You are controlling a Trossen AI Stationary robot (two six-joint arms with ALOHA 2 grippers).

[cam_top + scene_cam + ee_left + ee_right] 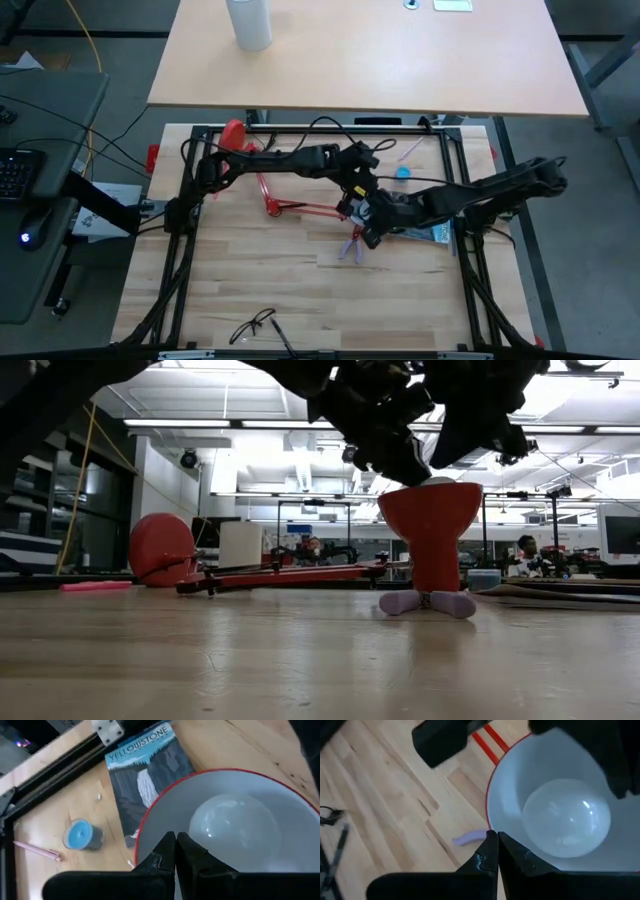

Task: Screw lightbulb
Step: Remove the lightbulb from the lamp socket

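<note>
A red lamp lies on the table with its round base (160, 548) at the far left and its thin arms (300, 208) running to the middle. Its cone shade (432, 535) stands mouth up, white inside (165, 815). The white frosted lightbulb (567, 817) (235, 827) sits inside the shade, and its top (432, 482) just shows above the rim. My left gripper (175, 842) (358, 200) is shut at the shade's rim. My right gripper (495, 842) (368, 232), also shut, is at the rim from another side. Neither is on the bulb. My left gripper's shut fingertips (167, 845) lie over the shade's inner wall just inside the rim (145, 820), slanting down from above; whether they touch it, I cannot tell. My right gripper's shut fingertips (490, 845) stand at the shade's rim (489, 820), slanting down; whether they touch it, I cannot tell either.
A Yellowstone booklet (150, 770) lies beside the shade, with a small blue round thing (80, 835) and a pink pen (37, 850) beyond it. A purple piece (425, 603) lies under the shade. Glasses (255, 325) lie near the front edge. A black frame (190, 200) borders the table.
</note>
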